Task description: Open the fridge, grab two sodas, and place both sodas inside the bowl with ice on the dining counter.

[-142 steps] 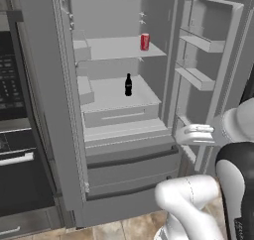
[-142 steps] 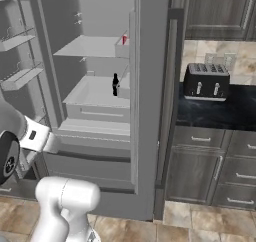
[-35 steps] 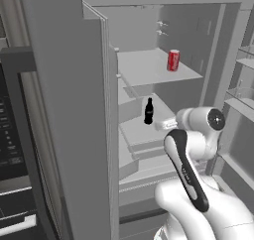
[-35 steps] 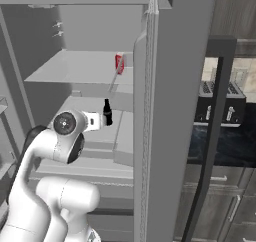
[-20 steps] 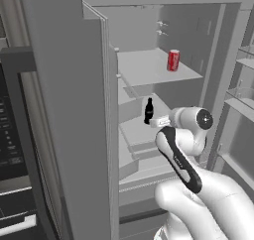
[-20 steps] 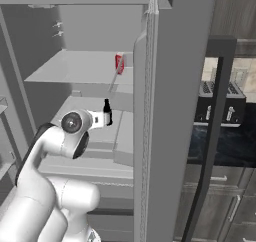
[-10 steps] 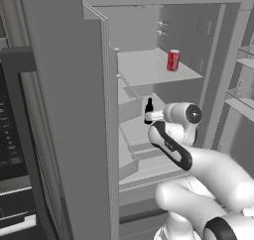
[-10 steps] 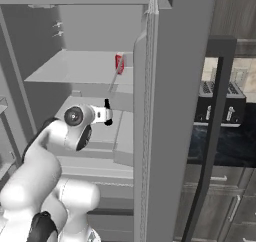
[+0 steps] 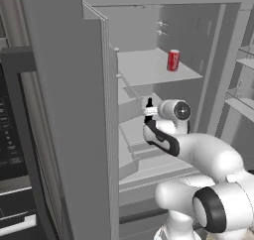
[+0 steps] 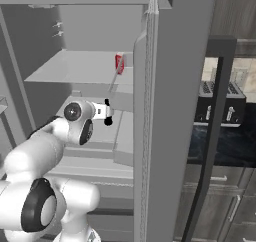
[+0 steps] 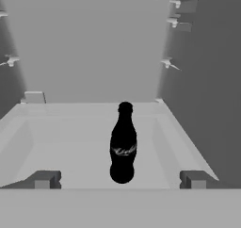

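Observation:
The fridge (image 9: 64, 110) stands open with white shelves inside. A red soda can (image 9: 173, 60) (image 10: 119, 63) stands on the upper shelf. The dark soda bottle (image 11: 123, 144) stands upright on the shelf below, and its neck shows just behind my hand (image 9: 149, 103) (image 10: 107, 102). My gripper (image 9: 149, 114) (image 10: 106, 112) (image 11: 120, 180) is open and reaches into the fridge at bottle height. Its fingertips (image 11: 44, 180) stand wide to either side, with the bottle a little ahead and untouched. The bowl and the dining counter are out of view.
The fridge's left door (image 9: 94, 135) and right door (image 10: 175, 111) flank the arm closely. Door shelves (image 9: 243, 95) hang at the right. A black wall oven (image 9: 10, 159) is on the left. A toaster (image 10: 220, 103) sits on the dark counter over grey cabinets (image 10: 220, 206).
The hand has pushed deeper into the fridge toward the bottle, and the arm has risen higher behind it. The jaws stayed open. The can and the bottle have not moved.

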